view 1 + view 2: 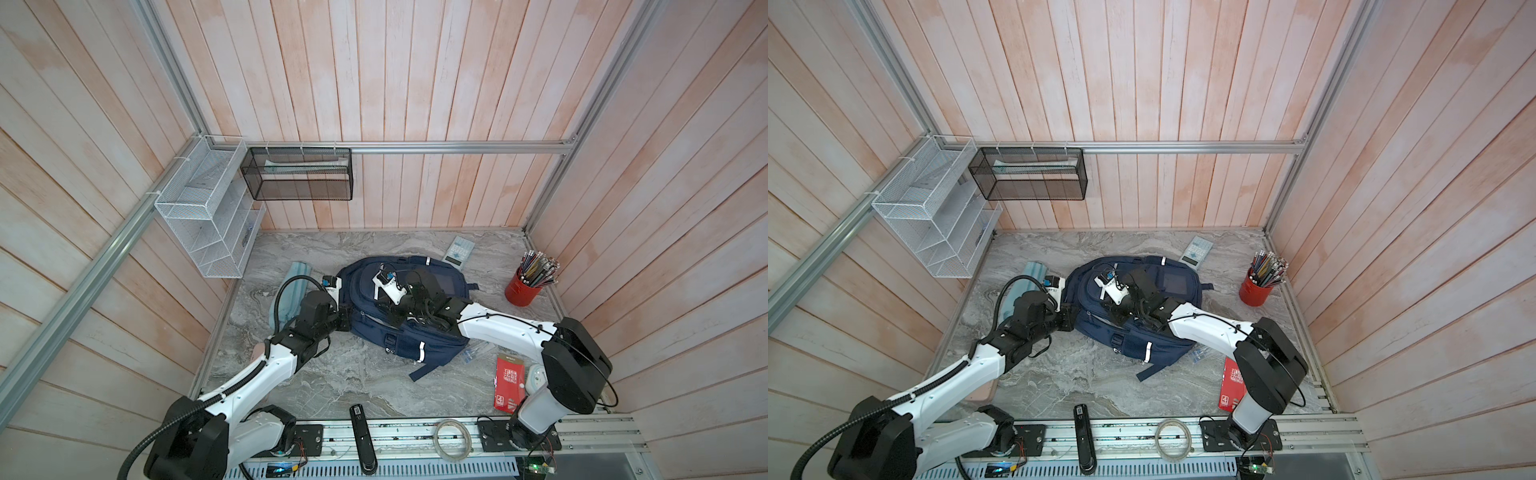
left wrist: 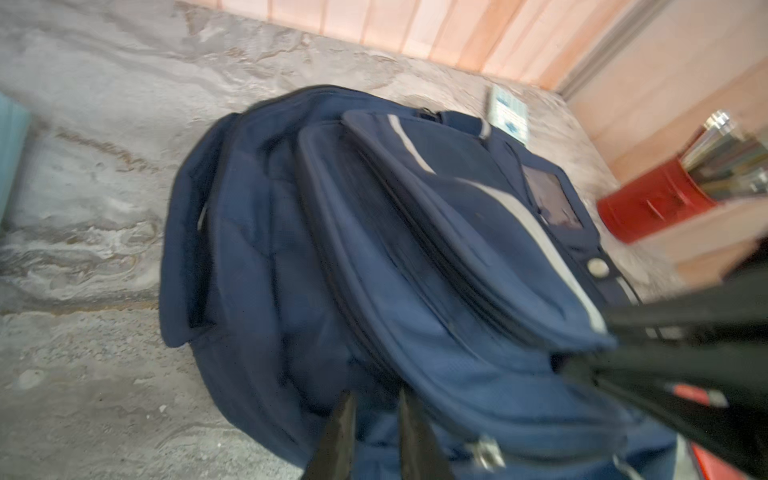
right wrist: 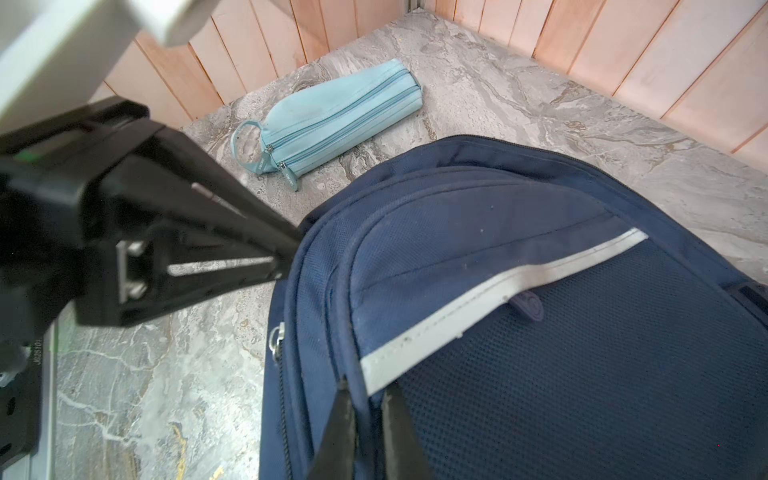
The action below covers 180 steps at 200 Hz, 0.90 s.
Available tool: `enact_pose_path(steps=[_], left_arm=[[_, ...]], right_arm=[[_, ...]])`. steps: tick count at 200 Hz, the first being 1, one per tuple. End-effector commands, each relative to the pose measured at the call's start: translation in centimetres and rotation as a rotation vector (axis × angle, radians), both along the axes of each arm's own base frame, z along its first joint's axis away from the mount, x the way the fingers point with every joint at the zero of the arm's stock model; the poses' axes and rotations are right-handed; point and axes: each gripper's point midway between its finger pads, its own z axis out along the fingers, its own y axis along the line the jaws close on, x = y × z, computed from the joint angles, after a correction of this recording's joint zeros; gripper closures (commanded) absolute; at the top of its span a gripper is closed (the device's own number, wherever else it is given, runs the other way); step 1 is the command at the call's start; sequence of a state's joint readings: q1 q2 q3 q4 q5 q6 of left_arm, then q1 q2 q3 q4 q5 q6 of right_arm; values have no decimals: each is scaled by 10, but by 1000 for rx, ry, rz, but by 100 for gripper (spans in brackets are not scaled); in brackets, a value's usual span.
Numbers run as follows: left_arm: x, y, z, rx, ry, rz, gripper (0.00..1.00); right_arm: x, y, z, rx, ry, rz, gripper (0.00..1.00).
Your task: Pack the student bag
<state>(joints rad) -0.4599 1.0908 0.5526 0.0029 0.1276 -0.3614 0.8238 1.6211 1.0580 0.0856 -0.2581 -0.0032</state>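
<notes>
The right gripper [image 3: 368, 399] is clamped on a pocket rim of the large navy blue fabric student bag [image 1: 432, 343], which lies flat on the grey marbled tabletop [image 1: 332, 386], long axis running left to right. The left gripper [image 3: 291, 253] touches the bag's left edge; whether it grips I cannot tell.

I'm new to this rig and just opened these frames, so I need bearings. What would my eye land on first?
The big navy student bag lies in the middle of the marble table. The right gripper pinches its fabric beside a pale stripe, and the left gripper meets its side. A red cup of pencils stands near the right-hand wall, and a light blue pencil case lies beside the bag, by the left gripper.
</notes>
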Motion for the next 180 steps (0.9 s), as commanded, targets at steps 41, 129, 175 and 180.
enact_pose_path(steps=[41, 129, 175, 180], left_arm=[[-24, -32, -3, 39, -92, -120, 71], [-8, -34, -18, 118, -61, -90, 71], [1, -42, -18, 120, -60, -87, 69], [2, -42, -18, 124, -58, -82, 69]], right_arm=[[-2, 0, 27, 85, -30, 18, 100], [-5, 3, 25, 94, -9, 34, 100], [-8, 7, 22, 101, 18, 57, 100], [-8, 7, 21, 99, 18, 58, 100]])
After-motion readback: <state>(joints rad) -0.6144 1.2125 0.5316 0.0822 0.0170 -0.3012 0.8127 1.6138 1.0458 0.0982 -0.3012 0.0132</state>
